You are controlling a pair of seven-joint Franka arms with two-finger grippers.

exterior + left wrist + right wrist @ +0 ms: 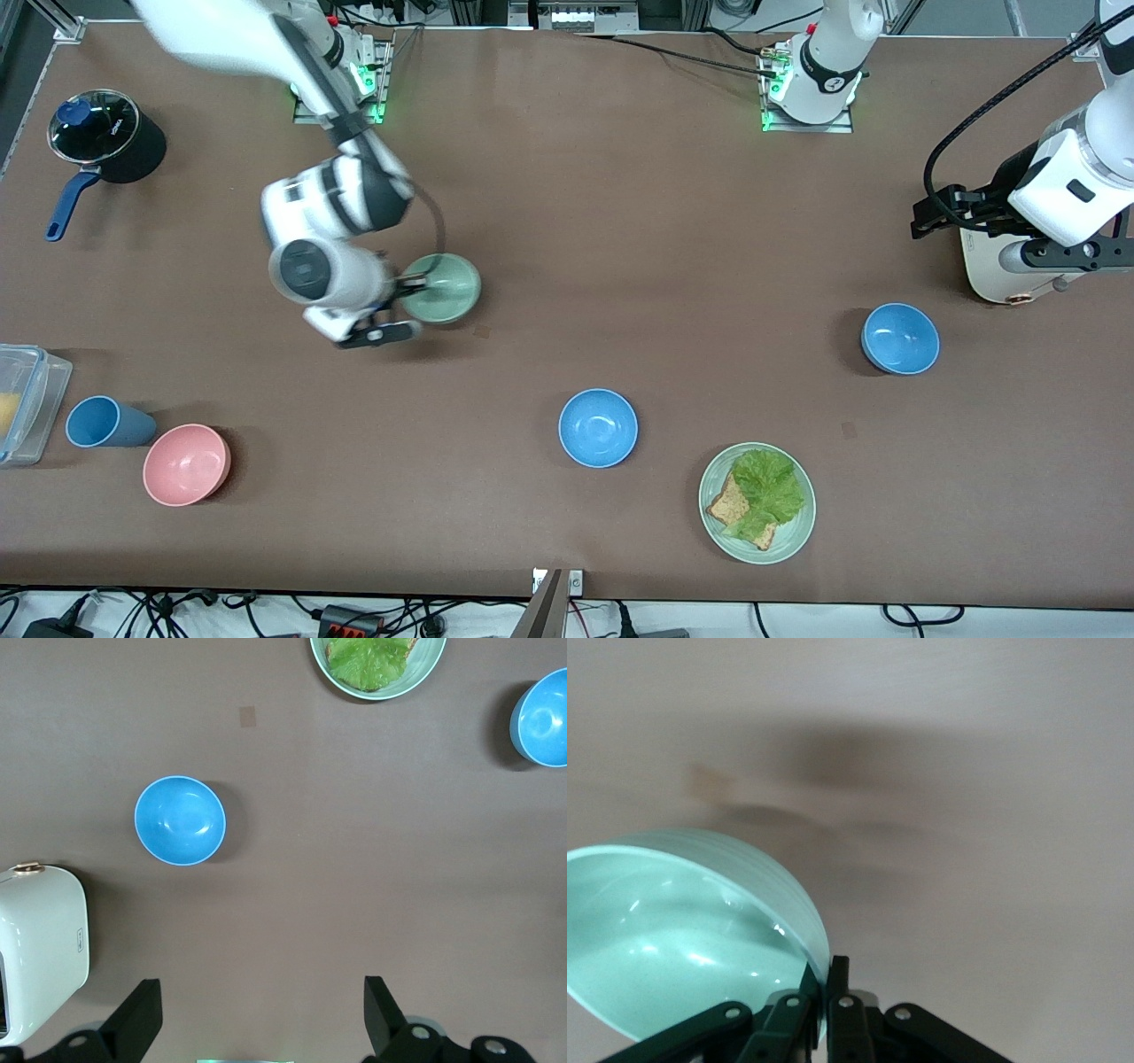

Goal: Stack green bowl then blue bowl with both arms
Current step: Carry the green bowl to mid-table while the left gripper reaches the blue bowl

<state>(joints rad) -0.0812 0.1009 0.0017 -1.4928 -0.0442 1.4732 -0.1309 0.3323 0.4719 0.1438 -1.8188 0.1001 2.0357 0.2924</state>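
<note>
My right gripper [413, 285] is shut on the rim of the green bowl [445, 289] and holds it tilted a little above the table, toward the right arm's end. In the right wrist view the fingers pinch the green bowl's wall [682, 943] at my right gripper [827, 973]. Two blue bowls stand on the table: one [598, 427] near the middle and nearer the front camera, one [900, 338] toward the left arm's end. The left wrist view shows both blue bowls [180, 820] [545, 718]. My left gripper [926, 221] [261, 992] is open and empty, up in the air beside a white appliance.
A white appliance [997, 266] [40, 948] stands at the left arm's end. A pale-green plate [796, 532] [427, 663] holds lettuce and bread near the front edge. A black pot [106, 137], a blue cup [102, 422], a pink bowl [186, 463] and a clear container [22, 403] are at the right arm's end.
</note>
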